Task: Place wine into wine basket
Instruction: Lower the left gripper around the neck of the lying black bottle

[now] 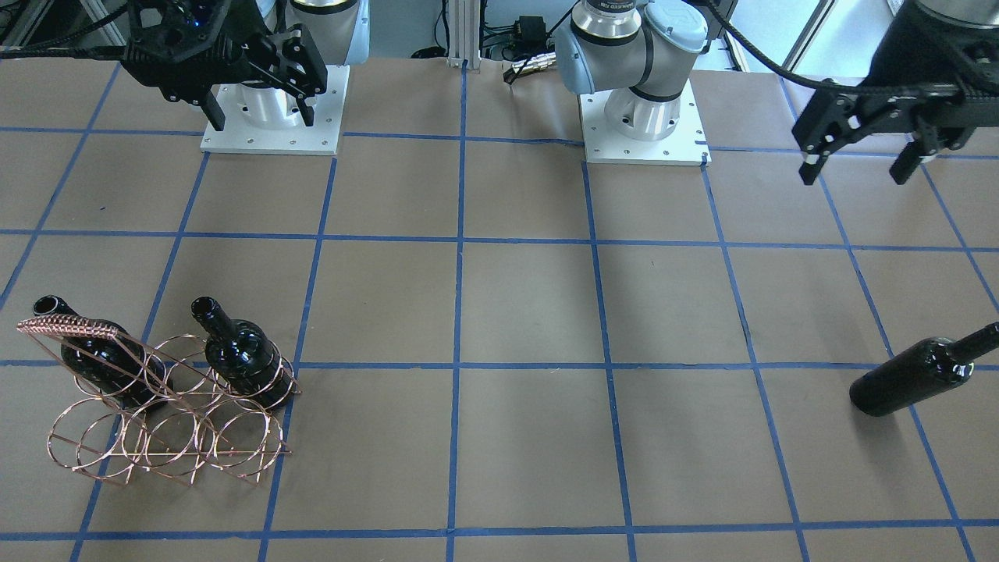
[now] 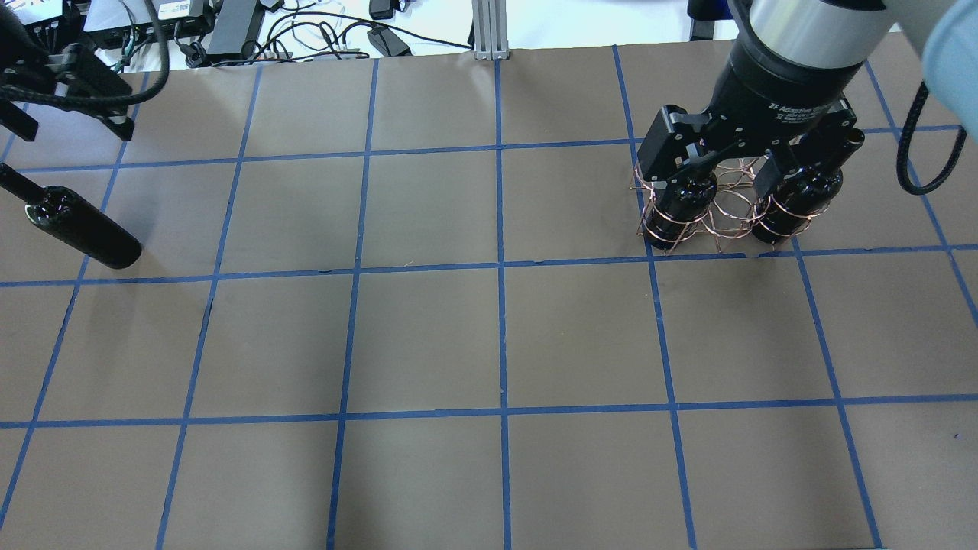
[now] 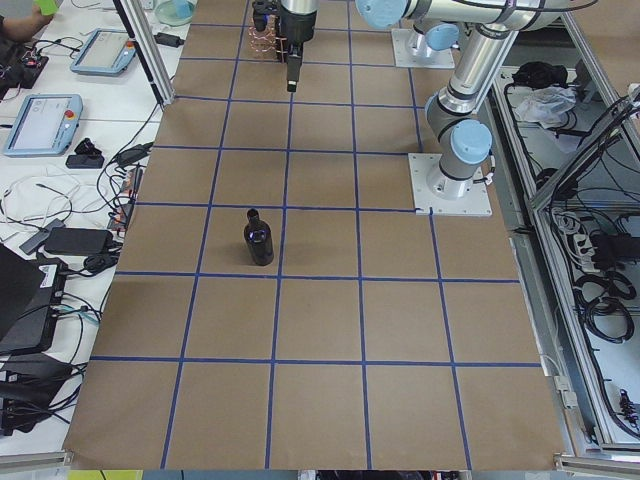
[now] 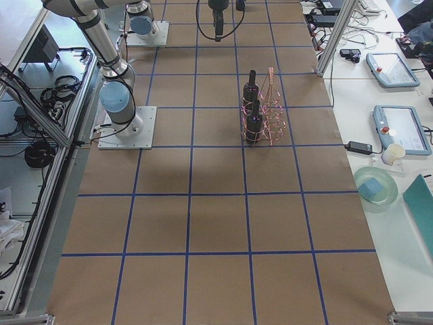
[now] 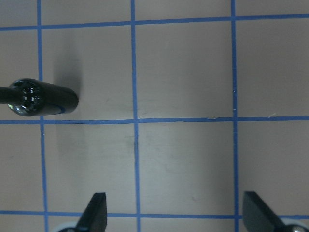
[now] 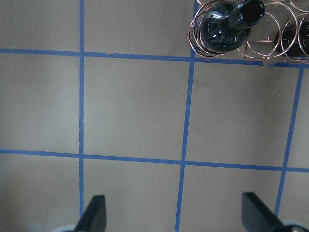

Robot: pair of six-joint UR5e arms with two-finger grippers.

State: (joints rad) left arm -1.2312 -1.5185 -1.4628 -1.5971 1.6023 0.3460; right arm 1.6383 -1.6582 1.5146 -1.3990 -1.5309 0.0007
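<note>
Third wine bottle (image 1: 913, 378) stands alone on the bench (image 1: 531, 312), well apart from the wire basket (image 1: 168, 425) holding two others (image 1: 242, 359). The left gripper (image 1: 857, 168) and right gripper (image 6: 174, 212) hover empty, fingers spread. Pickup looks next: the left must close around its neck.

Bright even light, soft shadows, sharp focus

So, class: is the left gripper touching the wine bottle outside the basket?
Apart. The front-facing view shows the left gripper, jaws open, held well clear of the bottle, with bare table between them.
</note>
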